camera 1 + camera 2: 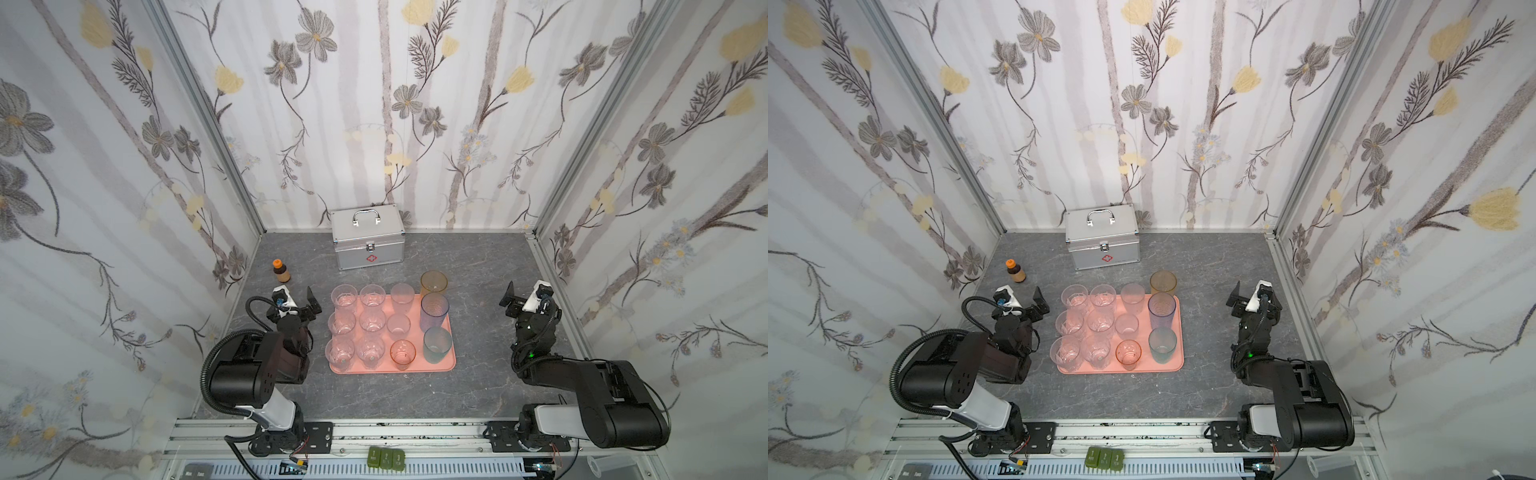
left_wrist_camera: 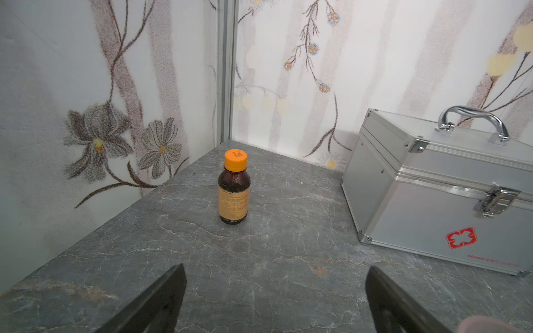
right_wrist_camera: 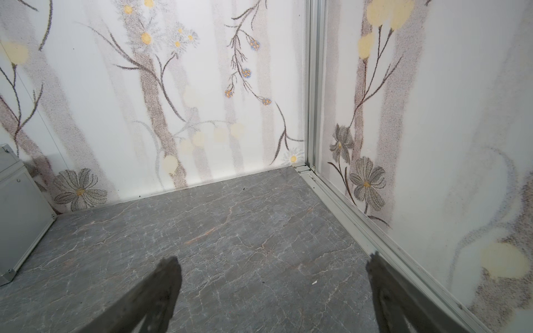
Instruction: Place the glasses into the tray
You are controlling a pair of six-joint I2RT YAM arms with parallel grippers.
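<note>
The salmon-pink tray (image 1: 417, 367) (image 1: 1144, 369) lies mid-table in both top views. Several glasses stand upright in it: clear and frosted ones (image 1: 343, 324) on the left, a short pink one (image 1: 402, 353), a blue one (image 1: 434, 311) and a teal one (image 1: 437, 344) on the right. An amber glass (image 1: 433, 283) (image 1: 1163, 283) stands at the tray's far right corner; its base is hidden. My left gripper (image 1: 296, 301) (image 2: 275, 288) hangs open and empty left of the tray. My right gripper (image 1: 528, 297) (image 3: 272, 282) is open and empty, well right of it.
A small brown bottle (image 1: 280, 272) (image 2: 234, 187) with an orange cap stands ahead of the left gripper near the left wall. A silver metal case (image 1: 368, 239) (image 2: 432, 196) sits against the back wall. The right wall's metal rail (image 3: 346, 213) runs close beside the right gripper.
</note>
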